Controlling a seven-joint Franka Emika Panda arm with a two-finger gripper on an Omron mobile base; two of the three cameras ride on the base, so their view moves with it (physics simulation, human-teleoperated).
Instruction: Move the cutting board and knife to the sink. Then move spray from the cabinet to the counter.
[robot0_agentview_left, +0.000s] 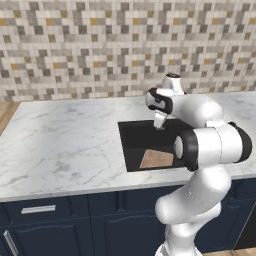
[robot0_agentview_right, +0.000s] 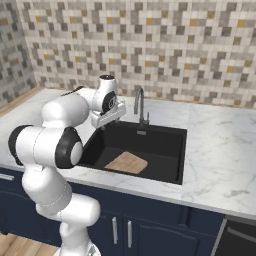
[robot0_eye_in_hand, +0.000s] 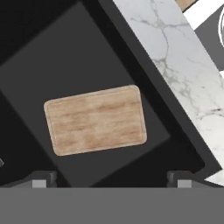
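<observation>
The brown wooden cutting board (robot0_agentview_left: 156, 159) (robot0_agentview_right: 126, 163) (robot0_eye_in_hand: 95, 119) lies flat on the floor of the black sink (robot0_agentview_left: 136, 137) (robot0_agentview_right: 162, 145) (robot0_eye_in_hand: 43, 65), near its front wall. My gripper (robot0_agentview_left: 160, 126) (robot0_agentview_right: 102, 125) (robot0_eye_in_hand: 111, 178) hangs above the basin, pointing down at the board and well clear of it. Its fingers (robot0_eye_in_hand: 43, 178) stand wide apart, open, with nothing between them. The white marble counter (robot0_agentview_left: 65, 145) (robot0_agentview_right: 220, 150) (robot0_eye_in_hand: 175, 65) surrounds the sink. The knife, the spray and the cabinet are out of view.
A curved grey faucet (robot0_agentview_right: 140, 106) rises behind the basin. A mosaic tile wall (robot0_agentview_left: 100, 45) backs the counter. Navy drawers with silver handles (robot0_agentview_left: 37, 209) run below. Broad bare marble lies left and right of the sink.
</observation>
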